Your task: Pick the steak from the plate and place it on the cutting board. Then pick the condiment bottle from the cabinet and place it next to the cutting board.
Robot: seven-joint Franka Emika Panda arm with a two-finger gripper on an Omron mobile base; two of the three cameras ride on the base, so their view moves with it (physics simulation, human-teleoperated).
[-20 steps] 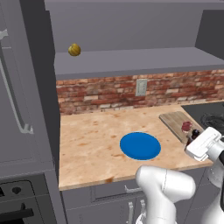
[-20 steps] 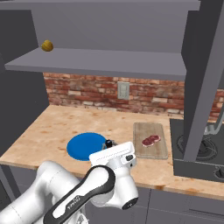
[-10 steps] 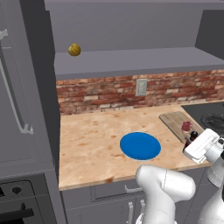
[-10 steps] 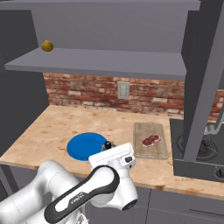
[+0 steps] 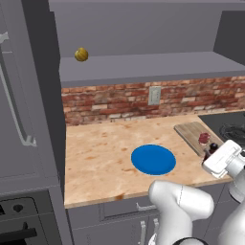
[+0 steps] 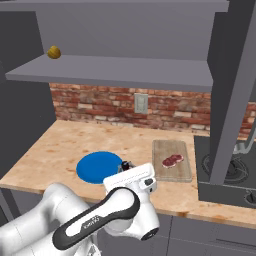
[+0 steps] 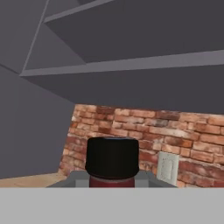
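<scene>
Carrying the condiment bottle [image 7: 112,159] is the step in hand: the tool [image 5: 210,154] is pinched on the bottle, whose black cap rises between the finger tips in the hand view, with the brick wall [image 7: 144,135] and the underside of the cabinet [image 7: 131,65] beyond it. In the left base view the bottle's dark top pokes out just past the white hand, low over the tabletop [image 5: 100,153] near the front edge, between the plate [image 5: 153,160] and the cutting board [image 5: 194,136]. The right base view shows the same spot, with the bottle's cap [image 6: 125,165] just beside the blue plate [image 6: 99,167] and left of the board [image 6: 172,159]. The first half of the task looks done, since the steak [image 6: 172,160] lies on the board and the plate is bare. A yellowish fruit [image 5: 81,54] sits alone on the cabinet shelf, so the bottle has left it. What remains, as I judge it, is the set-down: lower the bottle upright until its base meets the tabletop next to the board, keeping clear of the plate's rim and the board's edge, then spread the fingers and lift straight away so that the slim bottle does not tip. Whether its base already touches the wood cannot be told, as the hand hides it.
</scene>
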